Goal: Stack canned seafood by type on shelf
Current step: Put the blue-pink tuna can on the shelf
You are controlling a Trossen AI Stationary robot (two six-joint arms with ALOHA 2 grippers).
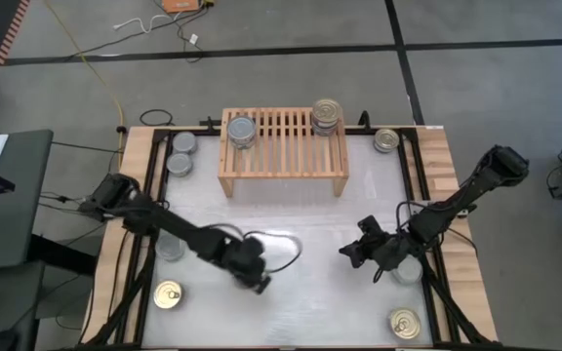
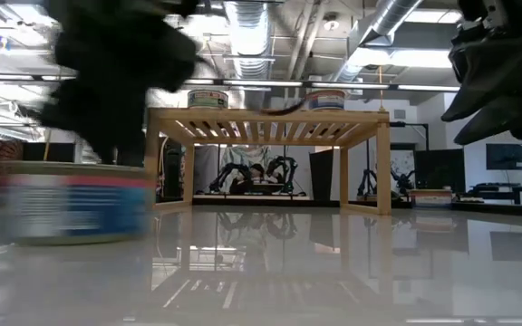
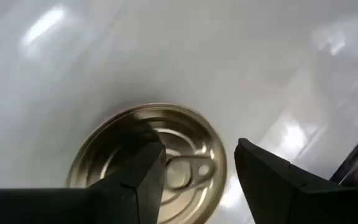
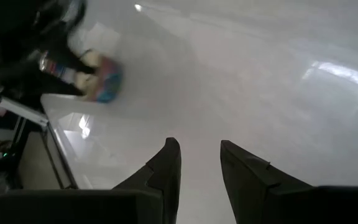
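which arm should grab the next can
Left, probably. The left gripper hangs right over a gold pull-ring can, jaws open, while the right gripper faces only bare table.

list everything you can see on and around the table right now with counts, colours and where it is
shelf: one, light wood, far middle of table
cans on shelf: two short stacks, silver left, gold right
silver cans: two left of shelf, one under left arm
gold cans: one right of shelf, one near-left, one near-right
left gripper: open, above a gold can
right gripper: open, over bare table
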